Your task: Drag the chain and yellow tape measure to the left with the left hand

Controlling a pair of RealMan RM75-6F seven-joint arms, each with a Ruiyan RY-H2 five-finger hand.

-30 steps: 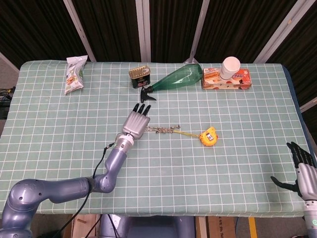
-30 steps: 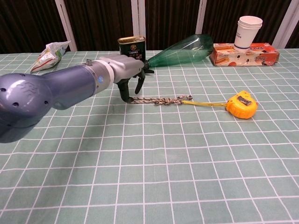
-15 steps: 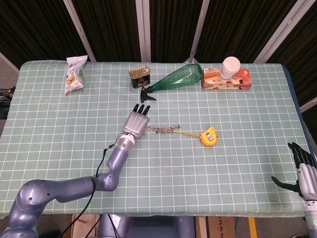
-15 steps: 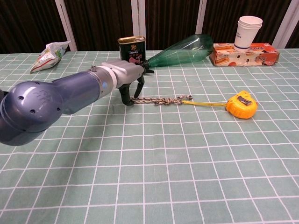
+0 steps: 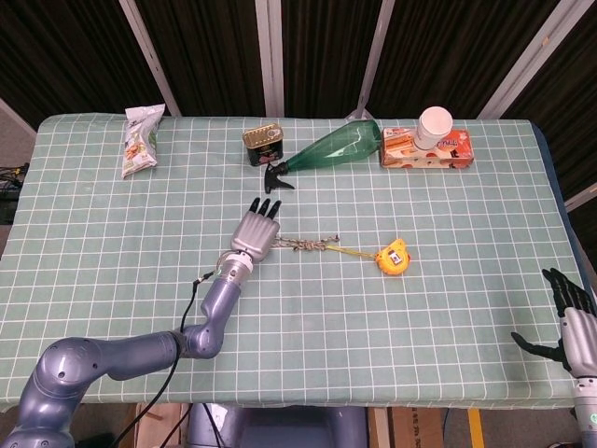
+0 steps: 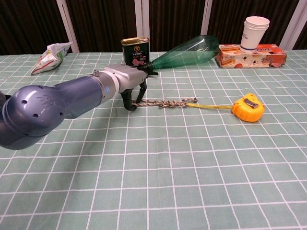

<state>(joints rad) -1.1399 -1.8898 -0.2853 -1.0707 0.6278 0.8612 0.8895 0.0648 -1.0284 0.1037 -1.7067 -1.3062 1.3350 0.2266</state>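
A short metal chain lies on the green checked cloth, joined by a strip of yellow tape to a yellow tape measure at its right. In the chest view the chain runs right to the tape measure. My left hand hovers over the chain's left end. There its thumb and a finger point down on either side of that end, with a gap between them. My right hand hangs off the table's near right corner, fingers spread and holding nothing.
Along the far edge stand a tin can, a green plastic bottle lying on its side, and an orange box with paper cups on it. A snack bag lies at the far left.
My left hand has sunk slightly and its thumb now reaches the cloth by the chain's end. Chain and tape measure have not moved.
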